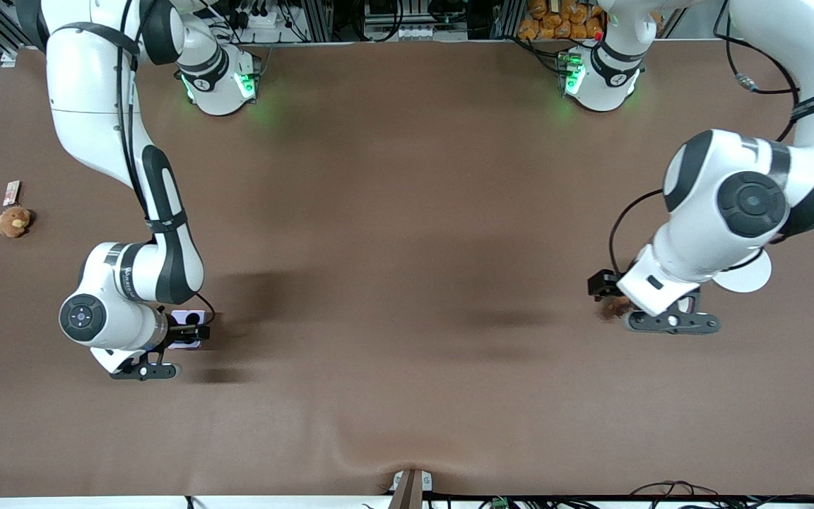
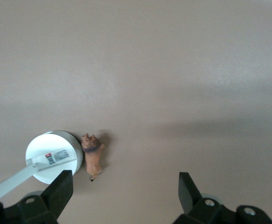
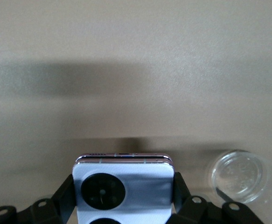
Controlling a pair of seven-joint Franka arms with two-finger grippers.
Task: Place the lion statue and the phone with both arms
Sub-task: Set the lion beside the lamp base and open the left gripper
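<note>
Phone [image 3: 122, 179] sits clamped in your right gripper [image 3: 122, 196]; left gripper [image 2: 125, 186] (jaws spread) could knock the lion statue [image 2: 93, 157] descending.

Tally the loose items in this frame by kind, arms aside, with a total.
Figurines: 1, the lion statue
Phones: 1, the phone
Plush toys: 1, the brown plush
Cards: 1, the small card
Stands: 1, the white stand
Cups: 1, the clear cup
Total: 6
</note>
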